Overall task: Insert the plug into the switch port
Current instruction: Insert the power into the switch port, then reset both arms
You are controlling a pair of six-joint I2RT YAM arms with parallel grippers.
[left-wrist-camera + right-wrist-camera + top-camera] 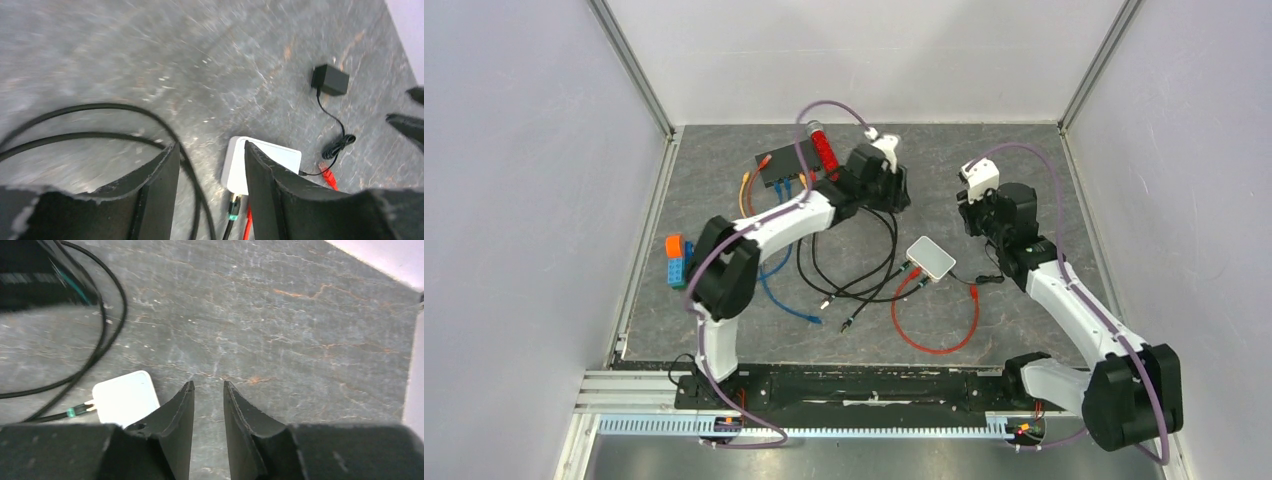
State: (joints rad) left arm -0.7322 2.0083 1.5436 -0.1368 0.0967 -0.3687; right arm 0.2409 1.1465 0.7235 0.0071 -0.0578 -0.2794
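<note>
Left claw (pixel 210 147): released, fingers set wide apart with nothing between them; it hangs over the grey surface (pixel 200 60).
Right claw (pixel 208 385): fingers parted by only a narrow gap, grasping nothing.
Switch port (pixel 789 181): in the row along the near edge of the black switch (pixel 784 160), which lies behind the left claw on its wrist side, well apart from the right claw.
Blue cables (pixel 776 275): run from that port row and trail under the left arm.
Task's plug: cannot tell which cable end it is; neither claw holds one.
White box (pixel 280 157): just ahead of the left claw's fingertips and partly hidden by one finger; beside the right claw, to its left in the wrist view.
Green-collared plug (pixel 234 207): touches the white box's edge, between the left claw's fingers.
Red plug (pixel 327 175): loose on the surface, just beyond the white box from the left claw.
Black adapter (pixel 330 80): farther ahead of the left claw, its thin cord coiled near the red plug.
Black cables (pixel 90 120): curve in from the left claw's left side and pass under its left finger.
</note>
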